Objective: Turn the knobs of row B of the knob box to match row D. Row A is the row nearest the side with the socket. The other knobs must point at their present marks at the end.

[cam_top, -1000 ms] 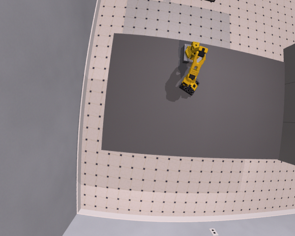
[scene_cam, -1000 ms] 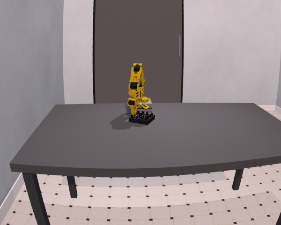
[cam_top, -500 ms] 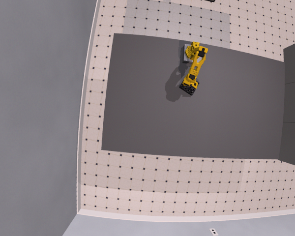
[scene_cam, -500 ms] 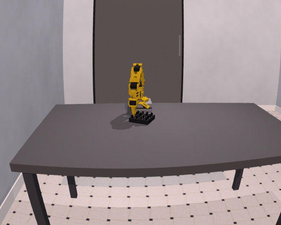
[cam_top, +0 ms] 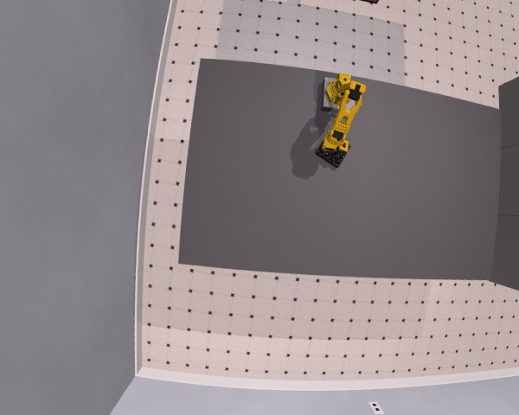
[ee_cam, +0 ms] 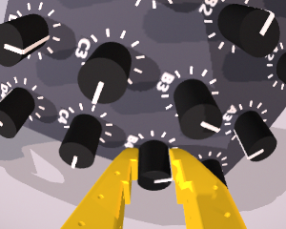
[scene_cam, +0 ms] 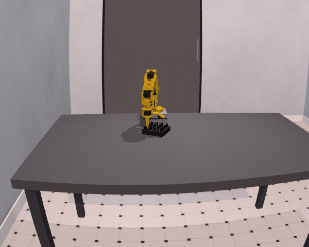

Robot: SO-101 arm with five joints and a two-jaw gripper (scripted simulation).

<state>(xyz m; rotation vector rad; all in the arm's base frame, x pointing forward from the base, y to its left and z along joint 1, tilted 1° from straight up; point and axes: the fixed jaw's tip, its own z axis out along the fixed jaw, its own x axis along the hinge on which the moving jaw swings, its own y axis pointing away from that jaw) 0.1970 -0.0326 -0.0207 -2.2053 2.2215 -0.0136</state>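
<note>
1. The tabletop [scene_cam: 96, 159] is a broad, matte dark grey slab with rounded edges on dark legs
2. The yellow arm [cam_top: 345, 113], blocky with black joint sections, stands on a pale grey base [cam_top: 326, 96] near the far edge and bends down over the box
3. The knob box [scene_cam: 164, 131] is a flat black square lying on the tabletop just in front of the arm's base, studded with short black cylindrical knobs
4. White tick rings and labels mark its face; B2, B3, A3 and C3 can be read
5. The end effector [ee_cam: 154, 175] has notched yellow fingers clamped on the nearest black knob [ee_cam: 154, 164], whose white pointer line aims right
</note>
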